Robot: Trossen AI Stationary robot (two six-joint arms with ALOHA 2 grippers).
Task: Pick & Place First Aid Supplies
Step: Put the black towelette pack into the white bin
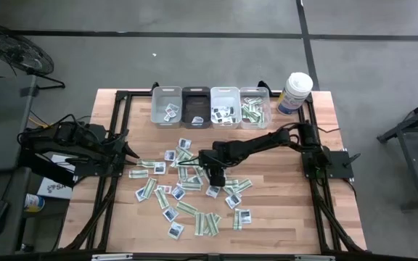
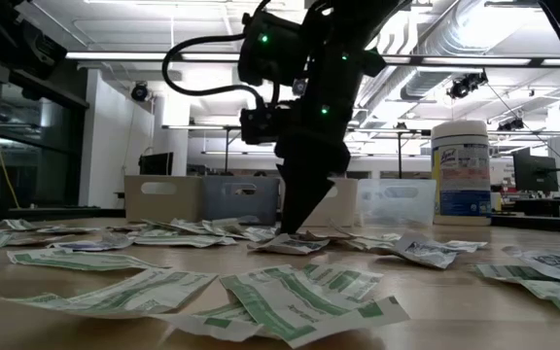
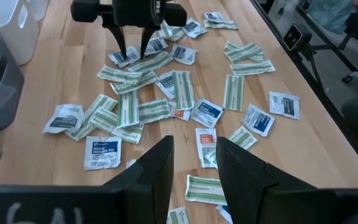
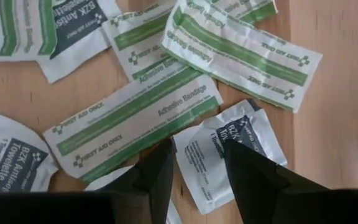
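Note:
Many first aid supplies (image 1: 187,190) lie scattered flat on the wooden table: green-and-white bandage strips (image 4: 135,124) and squarish white towelette packets. My right gripper (image 1: 215,176) points down into the middle of the pile, open. Its fingers (image 4: 157,168) stand either side of one white towelette packet with a dark-blue mark (image 4: 229,152). In the low view its tips (image 2: 297,231) reach down to the packets. My left gripper (image 3: 194,146) waits open above the table's left side (image 1: 129,156), with nothing between its fingers. My right gripper comes at the towelette packet's edge (image 4: 194,146) from above, pointing steeply down, one finger on each side. The packet lies flat on the table, partly over a bandage strip. Whether the fingertips touch it or the packets under them, I cannot tell.
Several small bins (image 1: 210,106) stand in a row at the far edge, some with packets inside. A tall white canister with a blue label (image 1: 294,93) stands to their right. Bare wood (image 1: 281,210) lies right of the pile.

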